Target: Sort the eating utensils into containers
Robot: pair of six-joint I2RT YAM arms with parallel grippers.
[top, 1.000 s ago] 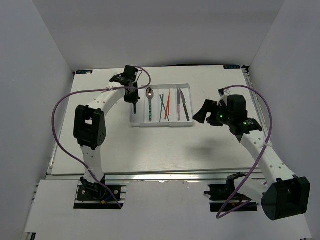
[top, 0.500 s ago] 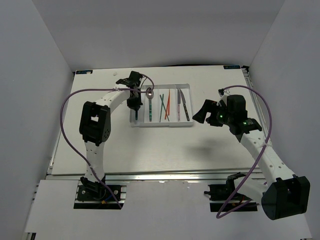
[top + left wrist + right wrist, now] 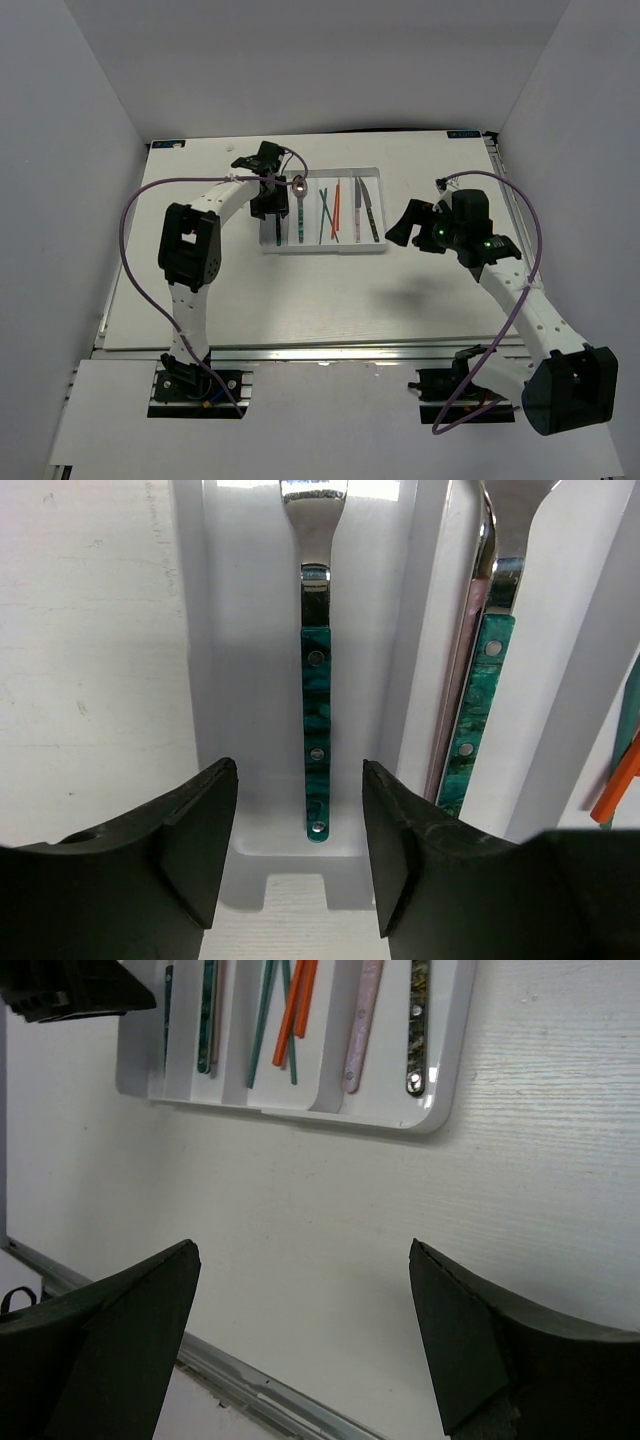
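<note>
The white tray of containers [image 3: 330, 249] lies at mid-table. In the left wrist view a teal-handled fork [image 3: 317, 730] lies flat in the leftmost compartment [image 3: 250, 630]. My left gripper [image 3: 300, 852] is open just above it, a finger on each side of the handle end and touching nothing. A spoon [image 3: 299, 186] with a teal handle [image 3: 487, 700] fills the compartment beside it. Then come orange and teal chopsticks [image 3: 295, 1000], a pink-handled utensil [image 3: 362, 1020] and a dark-handled one [image 3: 418, 1020]. My right gripper [image 3: 300, 1332] hangs open and empty over bare table, right of the tray [image 3: 440, 1110].
The table's near metal edge [image 3: 250, 1385] runs below my right gripper. White walls close in the table on three sides. A purple cable loops off each arm; the left one [image 3: 125, 250] bows out toward the left wall.
My left gripper carried the teal-handled fork over the tray's leftmost compartment, then opened and let it go there. The right arm has not moved.
</note>
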